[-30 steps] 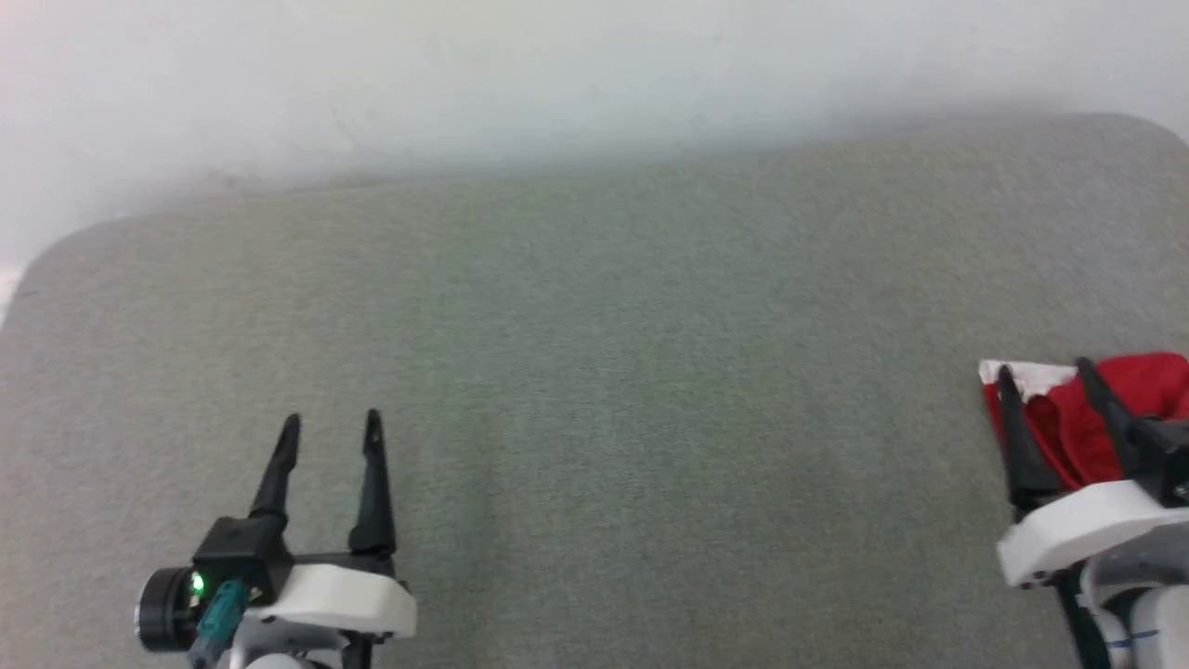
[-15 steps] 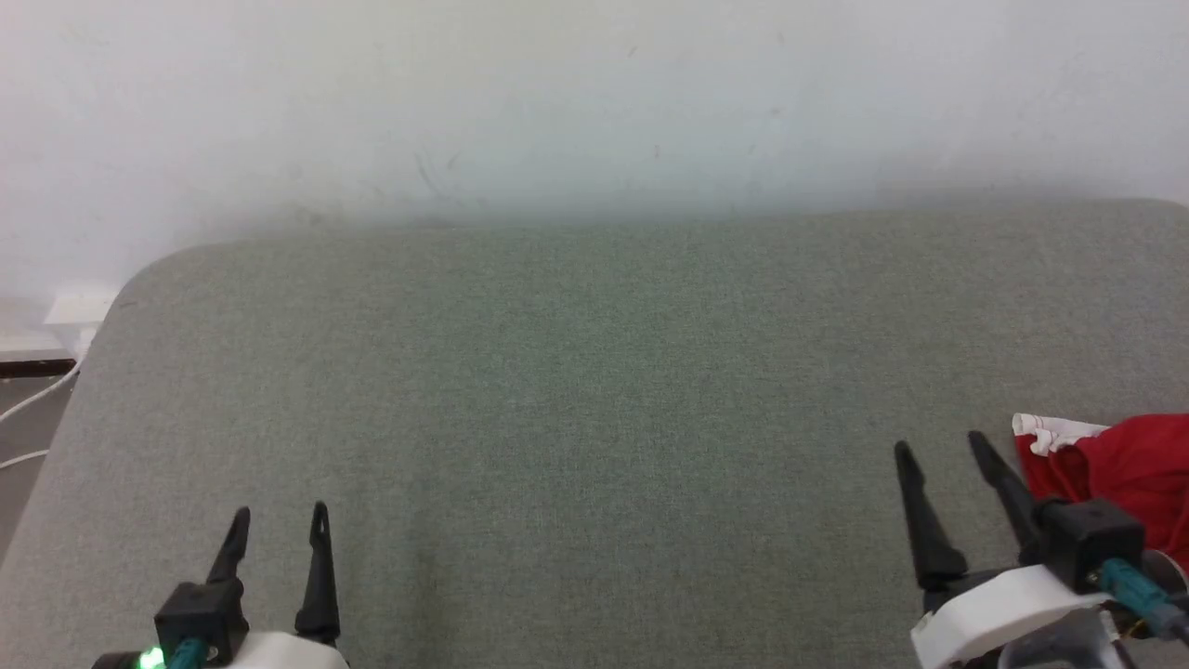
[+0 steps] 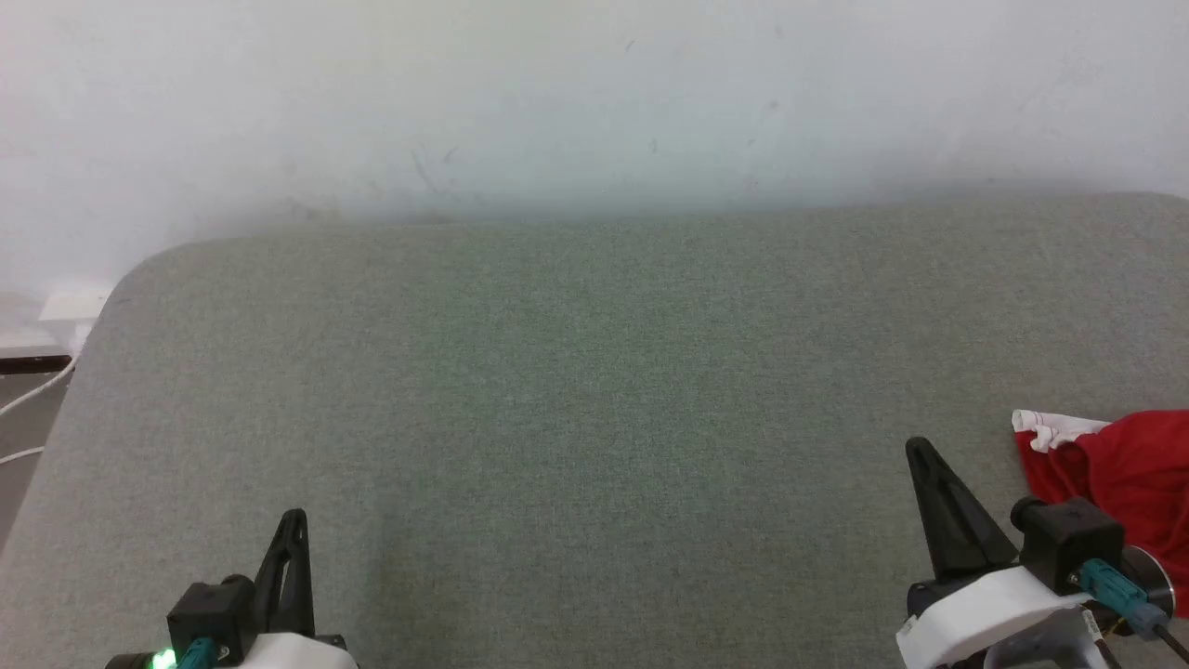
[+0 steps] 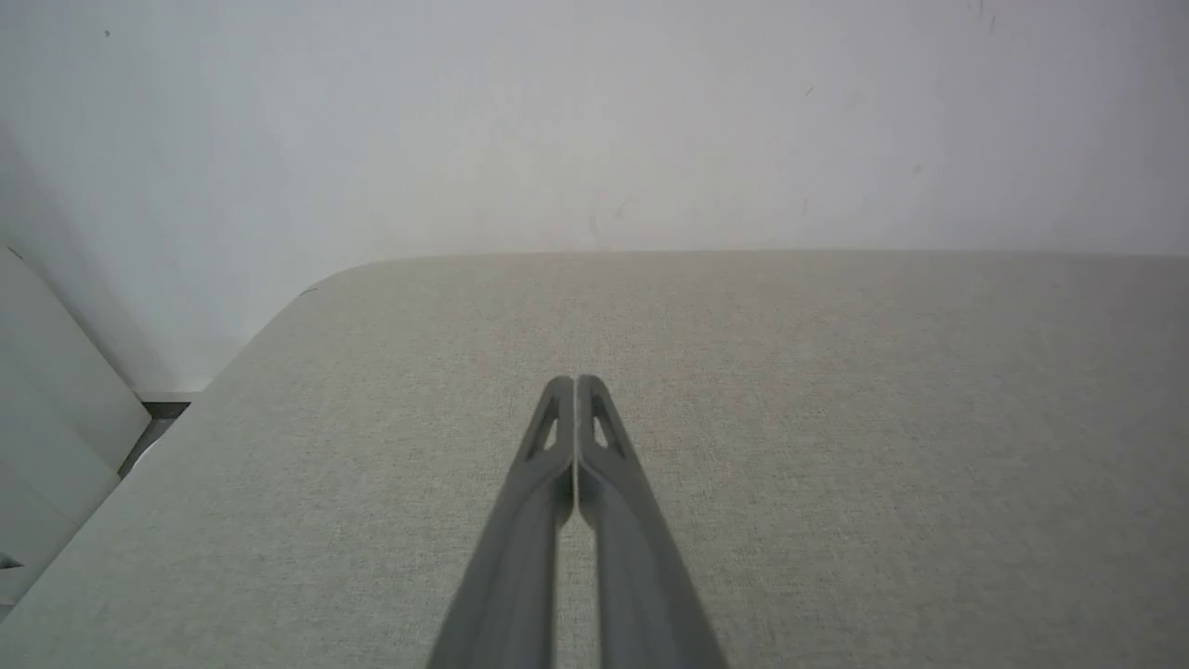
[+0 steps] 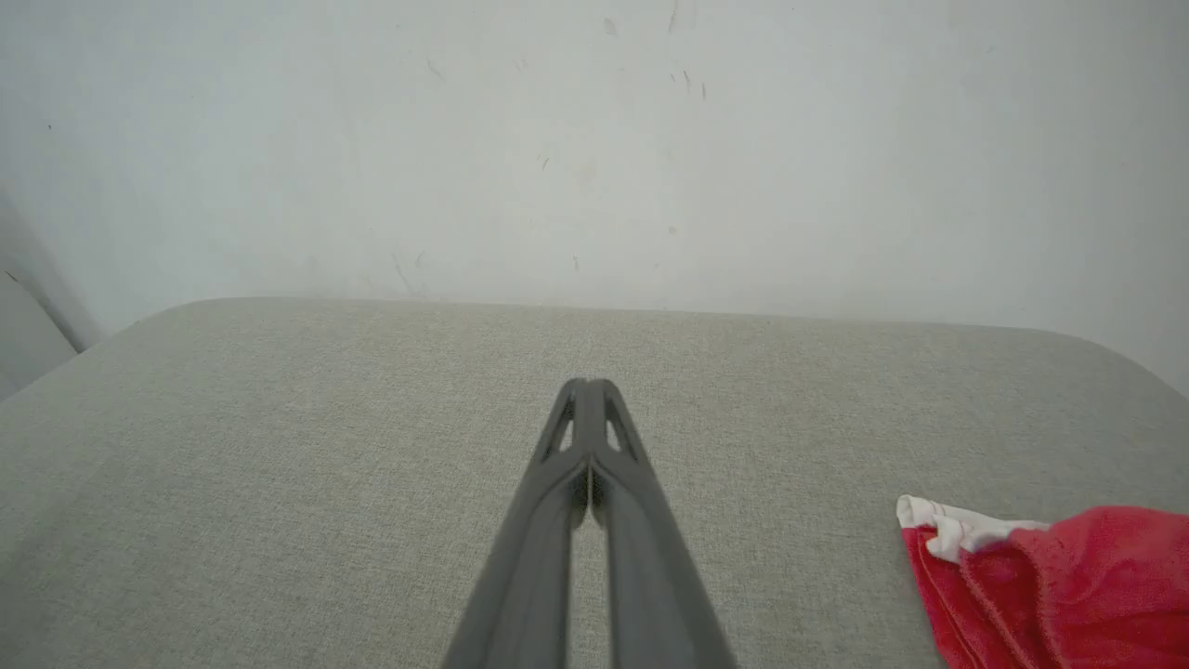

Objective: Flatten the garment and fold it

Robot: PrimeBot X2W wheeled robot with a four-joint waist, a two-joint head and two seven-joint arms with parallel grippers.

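The left gripper [image 3: 293, 531] and right gripper [image 3: 921, 460] are seen pressed closed, empty. The red shorts [image 3: 1129, 474] are bunched at the near right of the grey fabric surface [image 3: 594, 372].

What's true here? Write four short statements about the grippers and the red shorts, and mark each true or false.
1. The left gripper is shut. True.
2. The right gripper grips the garment. False: it is shut on nothing, and the garment lies apart, to its right.
3. The garment lies in the middle of the grey surface. False: it lies far to the robot's right.
4. A white band shows at the garment's edge. True.
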